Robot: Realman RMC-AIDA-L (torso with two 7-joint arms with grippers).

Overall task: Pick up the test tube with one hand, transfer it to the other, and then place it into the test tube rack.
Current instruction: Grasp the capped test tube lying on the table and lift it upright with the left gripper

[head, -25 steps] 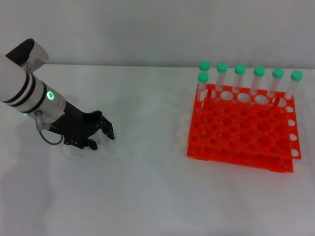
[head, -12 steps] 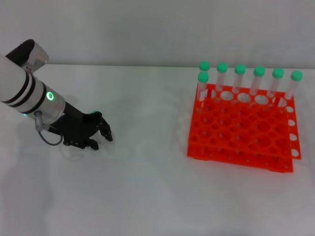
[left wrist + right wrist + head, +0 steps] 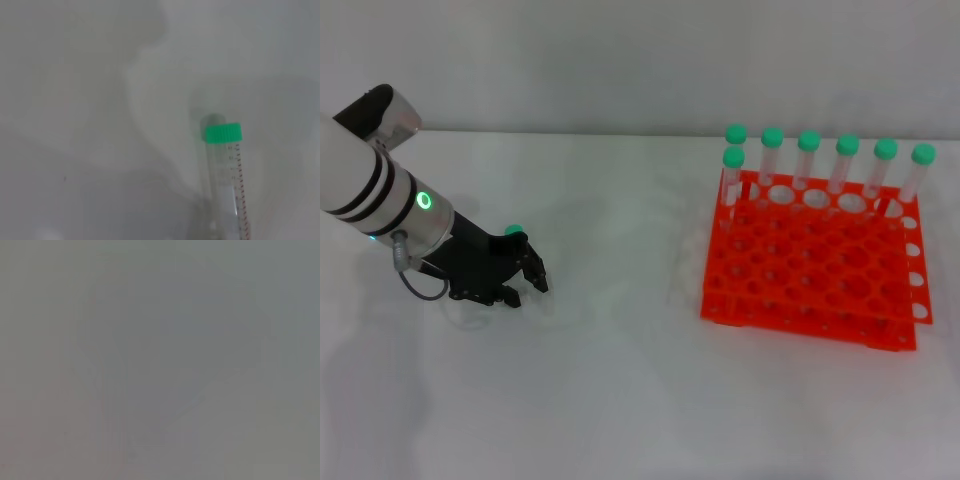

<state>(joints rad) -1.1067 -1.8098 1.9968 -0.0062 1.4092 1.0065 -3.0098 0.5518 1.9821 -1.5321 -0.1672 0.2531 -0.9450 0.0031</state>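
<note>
The test tube (image 3: 227, 175), clear with a green cap (image 3: 223, 133), shows close up in the left wrist view. In the head view only its green cap (image 3: 514, 230) peeks out behind my left gripper (image 3: 517, 278), which sits low over the tube at the table's left side. Whether the tube is gripped or just lying under the hand cannot be made out. The orange-red test tube rack (image 3: 800, 270) stands far to the right. My right gripper is out of view; its wrist view shows only plain grey.
Several green-capped tubes (image 3: 807, 160) stand upright along the rack's back row, with one more in the second row at its left end. A white table (image 3: 620, 380) stretches between the left arm and the rack.
The left gripper has barely moved, and the tube's green cap has come into view behind it.
</note>
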